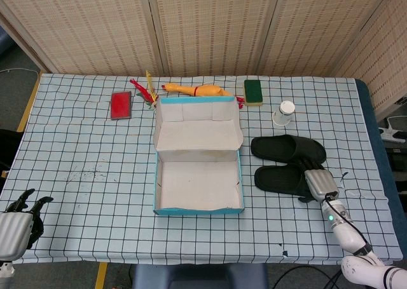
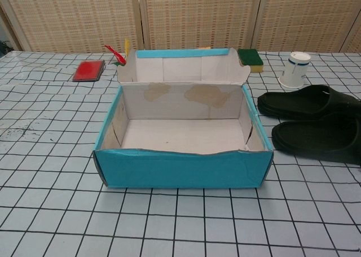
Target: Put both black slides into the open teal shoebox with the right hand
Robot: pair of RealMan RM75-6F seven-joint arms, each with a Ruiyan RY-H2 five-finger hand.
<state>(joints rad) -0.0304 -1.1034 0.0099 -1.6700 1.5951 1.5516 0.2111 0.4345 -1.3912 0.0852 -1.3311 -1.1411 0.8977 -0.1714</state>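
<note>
Checked tablecloth point(image 1: 82, 174), right hand point(image 1: 320, 182) touching near black slide point(image 1: 283, 178) — grip unclear

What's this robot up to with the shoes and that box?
It is meant to put two black slides into the open teal shoebox, which holds nothing yet. Both slides lie on the table to the right of the box. The right hand is at the end of the nearer slide; the farther slide is untouched. The left hand is held above the table's near left edge, holding nothing.

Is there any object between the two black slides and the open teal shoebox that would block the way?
Nothing visible does. Only bare checked cloth lies between the black rubber slides and the open teal cardboard shoebox. The right hand is already at the nearer slide's toe.
</note>
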